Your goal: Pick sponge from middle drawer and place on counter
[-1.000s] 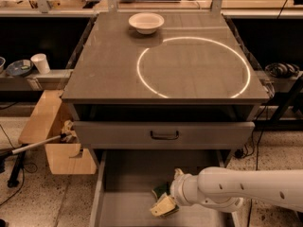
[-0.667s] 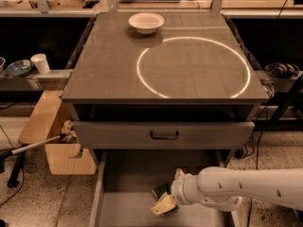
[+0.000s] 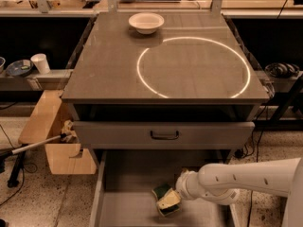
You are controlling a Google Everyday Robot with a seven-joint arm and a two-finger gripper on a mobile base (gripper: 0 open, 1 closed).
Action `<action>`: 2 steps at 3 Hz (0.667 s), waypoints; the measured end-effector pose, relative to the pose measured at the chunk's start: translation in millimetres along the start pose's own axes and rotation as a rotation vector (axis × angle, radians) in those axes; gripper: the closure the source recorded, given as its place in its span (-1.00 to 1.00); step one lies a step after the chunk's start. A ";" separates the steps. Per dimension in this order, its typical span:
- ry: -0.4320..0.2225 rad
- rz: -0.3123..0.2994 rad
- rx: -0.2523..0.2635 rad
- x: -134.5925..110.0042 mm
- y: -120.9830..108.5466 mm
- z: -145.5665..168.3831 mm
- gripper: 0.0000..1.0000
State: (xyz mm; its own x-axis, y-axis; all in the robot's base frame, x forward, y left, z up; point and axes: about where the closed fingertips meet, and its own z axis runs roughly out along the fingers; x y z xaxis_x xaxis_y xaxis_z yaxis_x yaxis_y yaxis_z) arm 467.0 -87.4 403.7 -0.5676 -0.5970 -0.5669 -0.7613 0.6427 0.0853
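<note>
The sponge [image 3: 166,199], dark green on top with a tan-yellow base, sits tilted at the tip of my white arm inside the open middle drawer [image 3: 124,207]. My gripper [image 3: 176,196] comes in from the right, low over the drawer floor, and is open at the sponge's right side. Much of the gripper is hidden behind the wrist. The counter [image 3: 104,65], with its bright white ring [image 3: 141,79], lies above and behind the drawer.
A white bowl [image 3: 146,22] stands at the counter's back. The drawer above, with a black handle [image 3: 164,135], is partly open and overhangs the middle drawer's rear. A wooden box [image 3: 45,122] and a white cup [image 3: 41,63] are at the left.
My gripper has shifted slightly down and to the right in the drawer. The sponge lies as it did before.
</note>
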 end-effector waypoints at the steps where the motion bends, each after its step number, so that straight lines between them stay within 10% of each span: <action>1: 0.000 0.000 0.000 0.0 0.0 0.0 -1.00; 2: -0.009 -0.022 -0.012 -3.4 9.1 0.4 -1.00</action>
State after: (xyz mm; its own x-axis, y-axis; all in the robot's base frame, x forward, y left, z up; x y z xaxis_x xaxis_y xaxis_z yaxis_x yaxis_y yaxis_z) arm 462.2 -79.4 406.1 -0.5481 -0.6067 -0.5758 -0.7772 0.6238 0.0827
